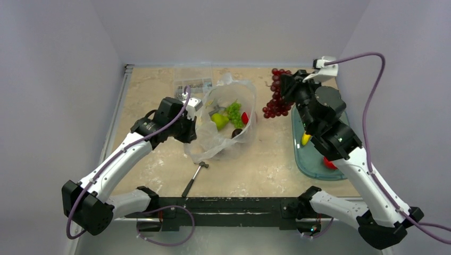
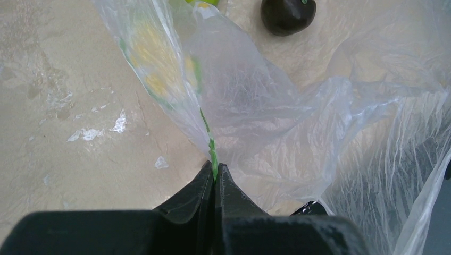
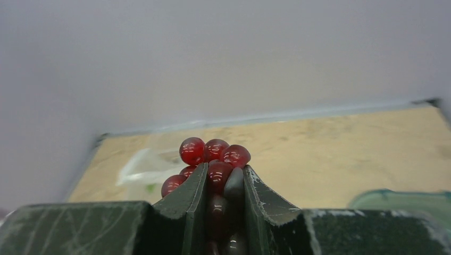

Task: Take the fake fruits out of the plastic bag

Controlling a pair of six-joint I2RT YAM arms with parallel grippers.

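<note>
Currently, the left claw point(image 2: 215, 171) is pinched fully closed on a fold of the thin, crinkly transparent plastic bag point(image 2: 276, 127), gripping its left edge where a green stripe runs into the jaws. The bag lies open near the middle of the beige marbled tabletop point(image 1: 266, 159). Several glossy fake fruits are inside it: a green grape bunch point(image 1: 233, 111), a green pear point(image 1: 219, 121), a small red fruit point(image 1: 244, 118) and a dark plum point(image 1: 236, 133).

The right claw point(image 3: 219, 171) is narrowed around a dark red grape bunch point(image 3: 214, 152), with grapes wedged between its fingers. From above, the bunch hangs between the bag and a teal rimmed tray point(image 1: 306, 164) on the right side. In that tray lie a yellow banana point(image 1: 306, 139) and a round red fruit point(image 1: 330, 163), both partly hidden by the right arm.

A small hammer point(image 1: 193, 179) lies on the tabletop just in front of the bag. A clear rigid box of small parts point(image 1: 191, 84) sits behind the bag's left corner.
</note>
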